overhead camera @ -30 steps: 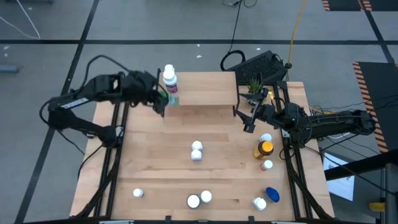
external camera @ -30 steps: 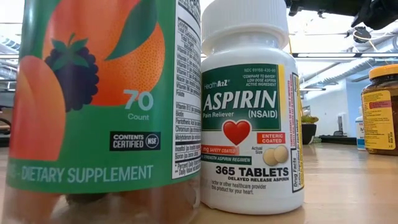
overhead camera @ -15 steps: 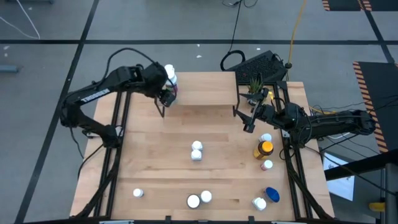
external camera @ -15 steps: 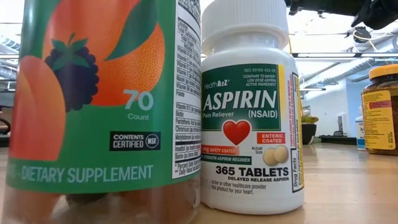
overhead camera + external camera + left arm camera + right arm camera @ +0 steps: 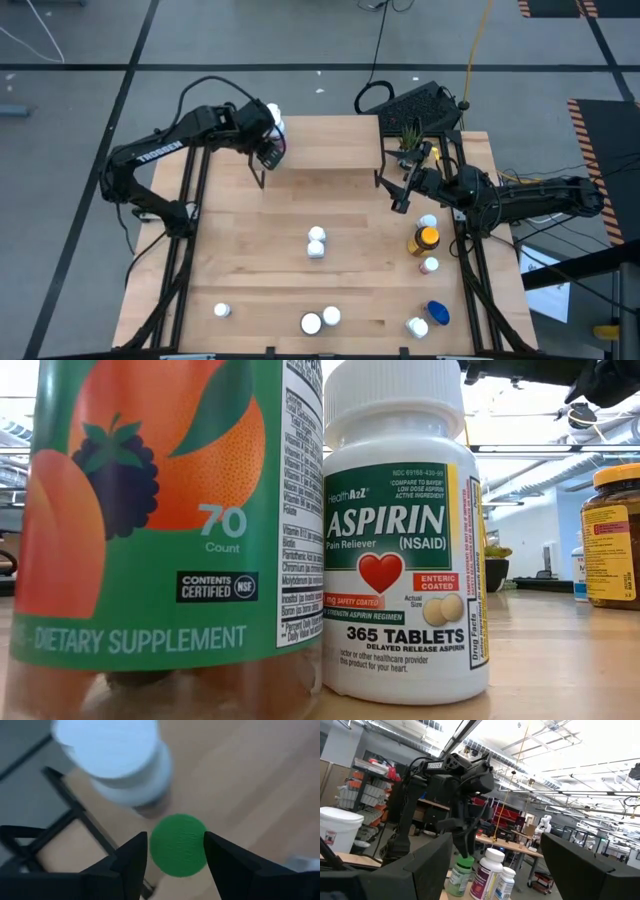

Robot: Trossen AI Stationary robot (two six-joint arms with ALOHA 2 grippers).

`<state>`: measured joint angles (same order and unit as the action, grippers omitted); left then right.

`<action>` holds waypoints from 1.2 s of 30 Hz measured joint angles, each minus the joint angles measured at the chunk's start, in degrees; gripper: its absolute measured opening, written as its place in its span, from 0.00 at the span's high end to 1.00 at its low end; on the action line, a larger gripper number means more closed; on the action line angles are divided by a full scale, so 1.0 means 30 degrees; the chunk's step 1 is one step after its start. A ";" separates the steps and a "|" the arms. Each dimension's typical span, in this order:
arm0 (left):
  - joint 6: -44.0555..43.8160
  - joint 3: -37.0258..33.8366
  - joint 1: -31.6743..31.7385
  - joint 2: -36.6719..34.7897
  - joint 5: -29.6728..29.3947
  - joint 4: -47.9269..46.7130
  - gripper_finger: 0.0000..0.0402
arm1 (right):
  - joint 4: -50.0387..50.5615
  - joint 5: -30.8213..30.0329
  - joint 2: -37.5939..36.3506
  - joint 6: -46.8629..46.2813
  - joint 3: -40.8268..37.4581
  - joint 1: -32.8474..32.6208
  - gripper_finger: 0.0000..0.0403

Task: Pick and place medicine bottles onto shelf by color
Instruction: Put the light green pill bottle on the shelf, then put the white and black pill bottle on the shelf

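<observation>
Left gripper (image 5: 174, 851) above near-left corner of low light-wood shelf (image 5: 330, 140), fingers (image 5: 131, 860) flanking green cap of small green bottle (image 5: 178, 845); contact unclear, cannot tell if gripped. White-capped pink-label bottle (image 5: 125, 760) just beyond gripper. Right gripper (image 5: 397, 190) waits off shelf's right end, jaws spread wide, nothing between. Amber bottle (image 5: 424, 240) near it on wooden table (image 5: 250, 270).

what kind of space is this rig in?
Likely a robotics lab or workshop: open ceiling with strip lights, storage racks and workbenches behind the table, floor tape lines around it.
</observation>
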<state>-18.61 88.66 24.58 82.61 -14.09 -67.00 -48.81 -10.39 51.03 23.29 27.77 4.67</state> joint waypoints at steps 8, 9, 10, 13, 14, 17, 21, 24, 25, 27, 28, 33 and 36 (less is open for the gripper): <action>0.0043 0.0000 -0.0007 0.0000 -0.1027 0.0472 0.50 | 0.0063 0.0000 0.0000 0.0015 0.0000 0.0000 0.26; 0.0043 0.0000 -0.0025 0.0000 -0.1013 0.0487 0.50 | 0.0063 0.0000 0.0000 0.0015 0.0000 0.0000 0.26; 0.0043 0.0000 -0.0076 0.0000 -0.0985 0.0521 0.50 | 0.0063 -0.0002 0.0000 0.0022 0.0000 0.0000 0.26; 0.0047 -0.0011 -0.0367 -0.0163 -0.0900 0.0513 0.50 | 0.0067 0.0000 0.0000 0.0047 0.0000 0.0000 0.26; 0.0050 -0.0022 -0.0530 -0.0291 -0.0896 0.0513 0.50 | 0.0091 0.0000 0.0000 0.0062 0.0000 0.0000 0.26; -0.0030 -0.0022 -0.1128 -0.0800 -0.0896 0.0595 0.50 | 0.0304 -0.0001 0.0000 0.0068 0.0007 0.0000 0.26; -0.0206 -0.0022 -0.2513 -0.1721 -0.1561 0.0583 0.50 | 0.0648 0.0000 -0.0007 -0.0057 0.0007 0.0000 0.26; -0.1211 -0.0028 -0.4474 -0.2261 -0.2879 -0.0364 0.50 | 0.0876 0.0007 0.0000 -0.0660 0.0007 0.0000 0.26; -0.1843 -0.0133 -0.5330 -0.2430 -0.3202 -0.0675 0.50 | 0.1035 0.0007 -0.0007 -0.0801 0.0007 0.0000 0.26; -0.3248 -0.0633 -0.7184 -0.2719 -0.3022 -0.1559 0.50 | 0.1515 0.0022 -0.0013 -0.0977 0.0007 0.0000 0.26; -0.4075 -0.1068 -0.8149 -0.2845 -0.2410 -0.1908 0.50 | 0.1901 0.0029 -0.0088 -0.0987 0.0007 -0.0009 0.26; -0.8300 -0.4357 -1.3379 -0.3135 0.0846 -0.2020 0.50 | 0.3668 -0.0042 -0.0905 -0.1244 0.0007 -0.0222 0.26; -1.1231 -0.6466 -1.6346 -0.3131 0.3061 -0.1655 0.50 | 0.4286 -0.0036 -0.1495 -0.2075 0.0007 -0.0435 0.26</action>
<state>-52.30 69.26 -24.46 73.21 -4.90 -71.97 -35.95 -10.50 46.54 17.06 27.79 3.36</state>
